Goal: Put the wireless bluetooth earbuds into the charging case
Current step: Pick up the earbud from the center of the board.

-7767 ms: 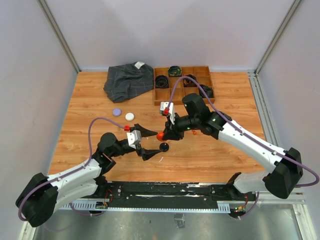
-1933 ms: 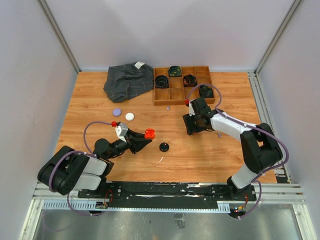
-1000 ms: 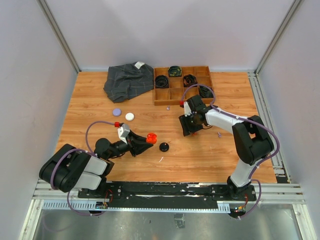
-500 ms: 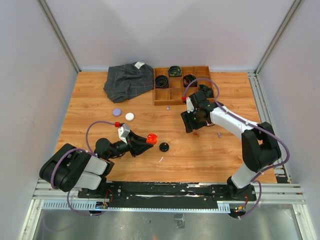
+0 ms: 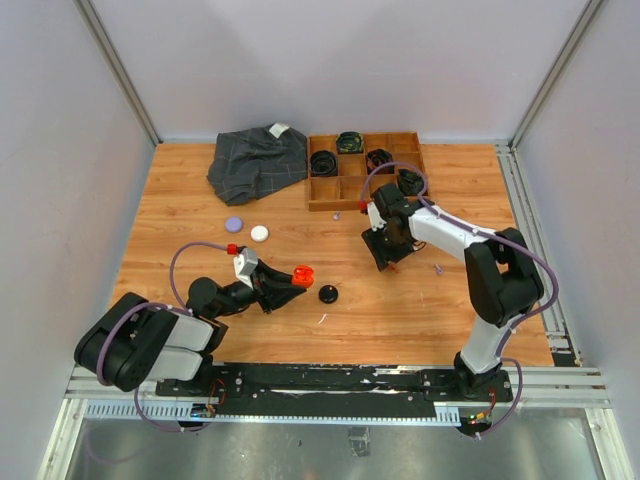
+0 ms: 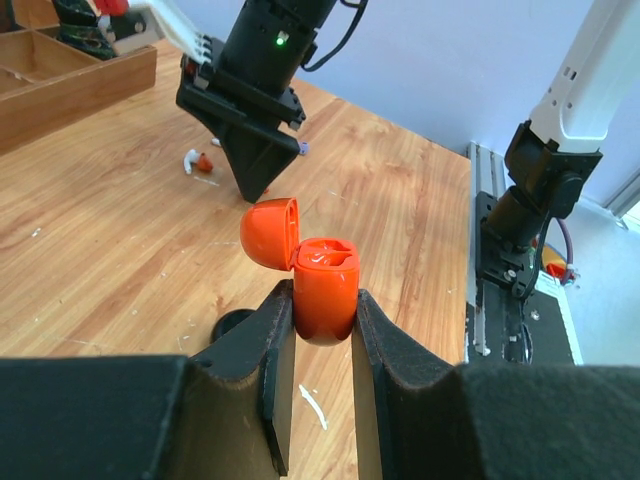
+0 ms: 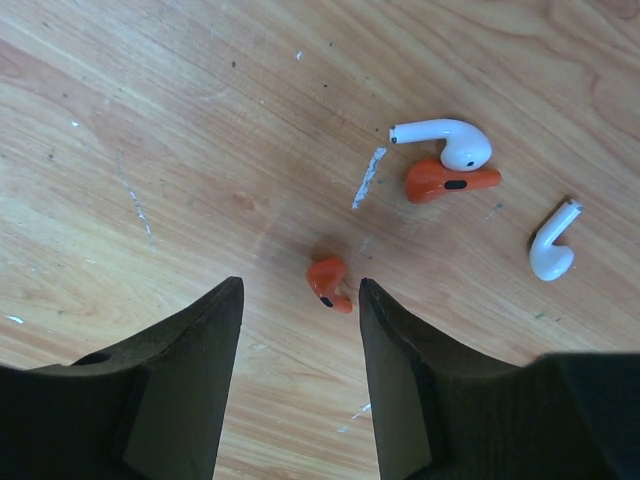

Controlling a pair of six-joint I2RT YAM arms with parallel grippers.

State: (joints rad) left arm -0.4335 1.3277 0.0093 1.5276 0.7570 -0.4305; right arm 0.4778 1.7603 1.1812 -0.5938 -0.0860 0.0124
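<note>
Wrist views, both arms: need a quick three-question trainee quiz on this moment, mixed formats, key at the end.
1. True or false: the orange charging case clamped in the left jaws has its lid shut.
2. Fill in: the earbud lying between the open right jaws is coloured ____.
3. In the right wrist view, how many earbuds in all lie on the wooden table? A two, B three, C four.

Key:
1. False, the lid stands open.
2. Orange.
3. C: two white and two orange, the second orange one touching a white one.
</note>
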